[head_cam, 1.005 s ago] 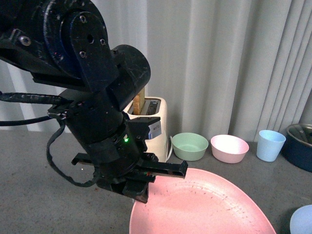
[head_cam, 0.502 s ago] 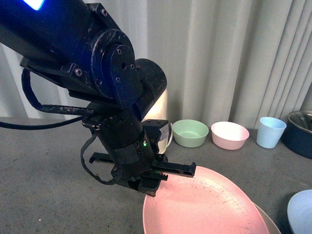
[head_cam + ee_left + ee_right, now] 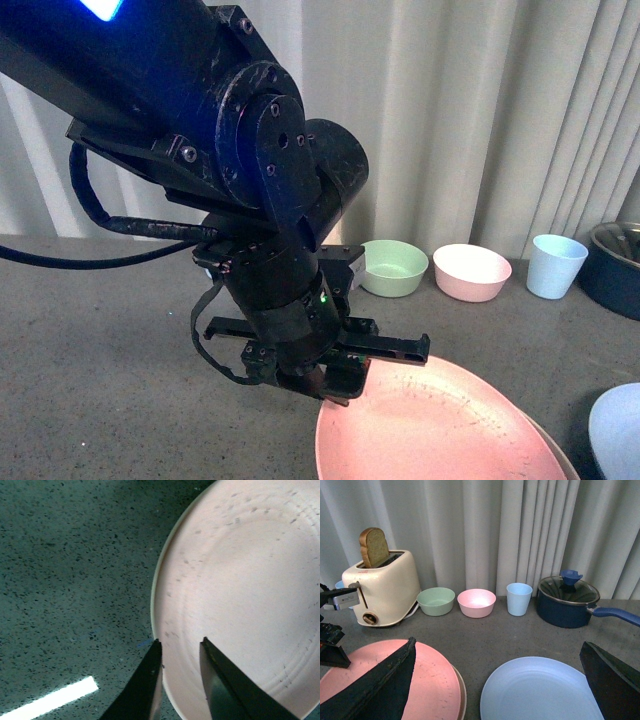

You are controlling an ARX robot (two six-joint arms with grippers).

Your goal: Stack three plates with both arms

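The left gripper [image 3: 335, 378] pinches the rim of the pink plate [image 3: 440, 435], with one finger [image 3: 150, 685] outside the rim and the other inside. The pink plate lies on top of the cream plate [image 3: 463, 692], and only a thin bit of the cream edge peeks out. The blue plate [image 3: 540, 692] sits flat on the table [image 3: 485, 640] just beside them, on the right. The right gripper [image 3: 497, 642] has its fingers spread wide and holds nothing. At the back, by the curtain [image 3: 470, 525], stand a toaster [image 3: 382, 587] with bread [image 3: 372, 545] in it, a green bowl [image 3: 436, 601], a pink bowl [image 3: 476, 602], a cup [image 3: 519, 599] and a pot [image 3: 567, 602].
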